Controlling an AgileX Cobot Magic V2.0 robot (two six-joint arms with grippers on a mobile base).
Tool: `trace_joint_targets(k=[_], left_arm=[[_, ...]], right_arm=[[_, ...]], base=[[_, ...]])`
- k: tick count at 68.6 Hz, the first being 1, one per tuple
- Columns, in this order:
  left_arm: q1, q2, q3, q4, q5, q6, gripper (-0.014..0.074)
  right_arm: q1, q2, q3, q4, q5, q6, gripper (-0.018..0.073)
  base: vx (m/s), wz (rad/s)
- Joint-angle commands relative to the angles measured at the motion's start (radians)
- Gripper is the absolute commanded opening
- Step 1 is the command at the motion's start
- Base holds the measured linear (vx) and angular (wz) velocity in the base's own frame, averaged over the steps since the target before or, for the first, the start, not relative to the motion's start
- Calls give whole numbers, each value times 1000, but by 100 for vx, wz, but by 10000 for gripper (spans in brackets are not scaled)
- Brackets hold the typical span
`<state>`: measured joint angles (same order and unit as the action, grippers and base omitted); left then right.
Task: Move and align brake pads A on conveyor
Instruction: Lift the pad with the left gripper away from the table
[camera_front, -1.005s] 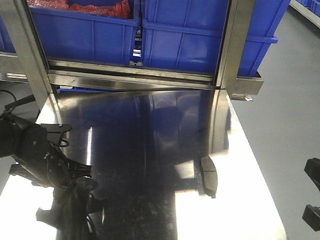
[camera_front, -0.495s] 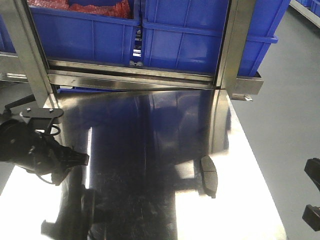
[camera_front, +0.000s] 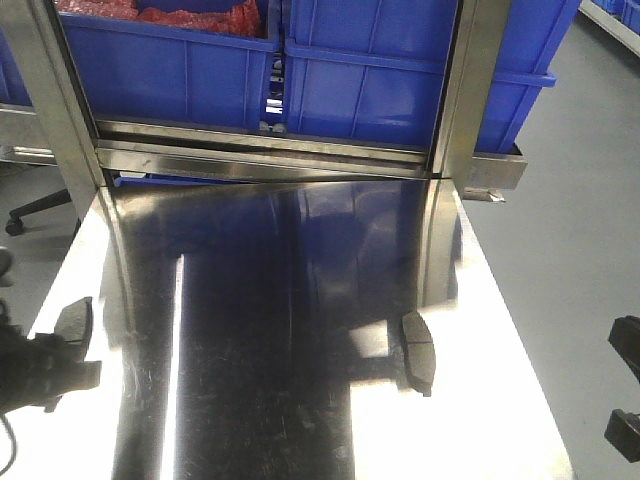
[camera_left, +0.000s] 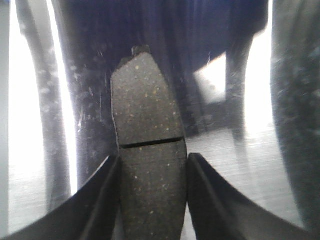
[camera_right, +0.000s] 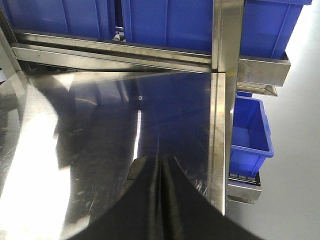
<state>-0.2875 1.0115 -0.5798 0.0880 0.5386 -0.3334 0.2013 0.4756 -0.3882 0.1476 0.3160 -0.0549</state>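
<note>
**A:** What do we see at the edges?

**B:** We see a shiny, smooth steel table (camera_front: 280, 300). Our black left gripper (camera_left: 152, 157) sits at its left edge. Its two curved fingers (camera_left: 100, 200) press on both long sides of a flat dark grey speckled brake pad (camera_left: 145, 105), so we are holding it. A thin groove runs across the middle of the pad.

**A:** Where is the other one?

**B:** A second dark, slightly curved brake pad (camera_front: 418, 350) lies on the table near the right edge. A wide stretch of smooth steel lies between the two pads.

**A:** What is around the table?

**B:** At the far edge stands a steel rack (camera_front: 470, 90) with big blue plastic bins (camera_front: 180, 70). Past the right edge is a plain grey floor (camera_front: 580, 200).

**A:** And our right gripper (camera_right: 161, 160)?

**B:** Its black fingers are pressed together with no gap and nothing between them. It hangs above the table, near the right edge.
</note>
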Motion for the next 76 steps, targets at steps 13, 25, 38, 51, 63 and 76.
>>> trace_joint_targets(k=[13,25,38,51,63,76], left_arm=[[-2,-196,-10,0,18,2,76],[-2,-240,-10,0,22,2,76],[-2,-244,-10,0,23,2,76],[-2,-244,-10,0,23,2,76],[-2,-244,-10,0,23,2,76],[-2,-244,-10,0,23,2,76]], right_arm=[[-2,2,-28,-2,-68,-10,-10],[-2,2,-28,-2,-68,-10,-10],[-2,2,-28,-2,-68,-10,-10],[-2,2,-28,-2,-67,-10,-10],[-2,2,-28,-2,-68,-10,-10],[-2,2,-28,-3,-70,-10,-10]], base=[[0,0],[0,0],[0,0],[0,0],[0,0],[0,0]])
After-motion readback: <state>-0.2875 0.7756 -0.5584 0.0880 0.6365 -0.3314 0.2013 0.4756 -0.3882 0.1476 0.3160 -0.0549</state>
